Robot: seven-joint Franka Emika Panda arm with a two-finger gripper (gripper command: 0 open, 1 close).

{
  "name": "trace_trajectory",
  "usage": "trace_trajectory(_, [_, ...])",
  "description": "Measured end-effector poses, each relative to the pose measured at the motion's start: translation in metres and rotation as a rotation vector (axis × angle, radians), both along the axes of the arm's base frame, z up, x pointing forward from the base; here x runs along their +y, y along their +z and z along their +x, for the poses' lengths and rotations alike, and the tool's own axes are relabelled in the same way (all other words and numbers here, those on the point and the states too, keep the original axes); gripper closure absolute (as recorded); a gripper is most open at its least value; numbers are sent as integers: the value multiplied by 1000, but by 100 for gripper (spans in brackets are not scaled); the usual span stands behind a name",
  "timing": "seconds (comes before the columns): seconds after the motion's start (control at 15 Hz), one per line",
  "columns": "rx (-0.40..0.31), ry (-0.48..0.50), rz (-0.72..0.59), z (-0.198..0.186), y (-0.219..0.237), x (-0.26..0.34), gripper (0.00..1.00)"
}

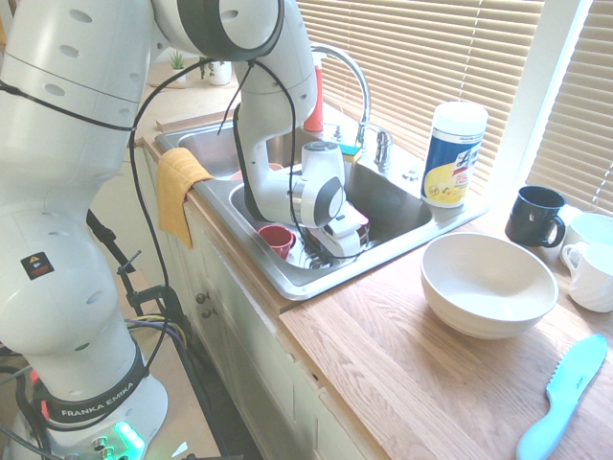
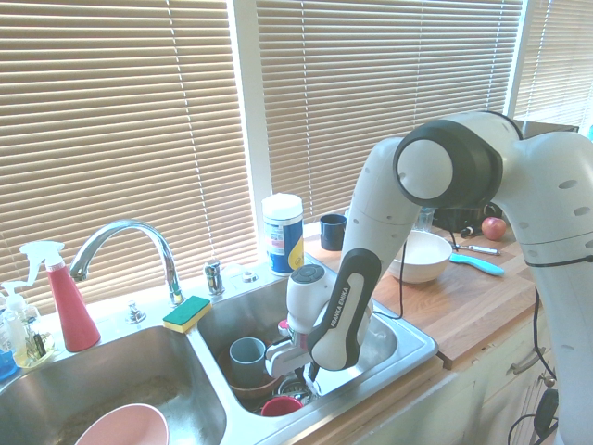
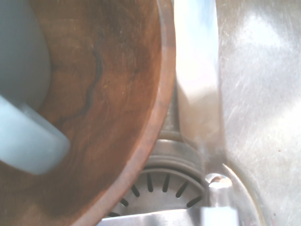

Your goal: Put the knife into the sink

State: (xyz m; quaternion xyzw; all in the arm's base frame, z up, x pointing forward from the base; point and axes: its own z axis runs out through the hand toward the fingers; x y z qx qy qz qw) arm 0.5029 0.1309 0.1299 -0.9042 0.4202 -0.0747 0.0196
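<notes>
My gripper (image 1: 335, 241) (image 2: 295, 373) is lowered deep into the right basin of the stainless sink (image 1: 388, 251) (image 2: 419, 339), and its fingers are hidden behind the hand and the dishes. The wrist view shows a slim shiny silver strip, the knife (image 3: 195, 70), running beside the rim of a brown wooden bowl (image 3: 117, 94) toward the drain (image 3: 164, 183). Neither exterior view shows the knife, so I cannot tell whether it is held or lying in the basin.
In the same basin are a grey-blue cup (image 2: 247, 357) and a red cup (image 1: 277, 238) (image 2: 280, 405). The faucet (image 1: 350, 72) stands behind. On the counter are a white bowl (image 1: 487, 283), a light-blue plastic knife (image 1: 565, 395), a wipes canister (image 1: 452, 153) and a black mug (image 1: 534, 216).
</notes>
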Motion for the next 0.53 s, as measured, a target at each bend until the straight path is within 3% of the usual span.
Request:
trace_trajectory(0.33, [-22, -14, 11, 4, 13, -4, 0])
trace_trajectory(0.53, [-35, 23, 13, 5, 77, -6, 0])
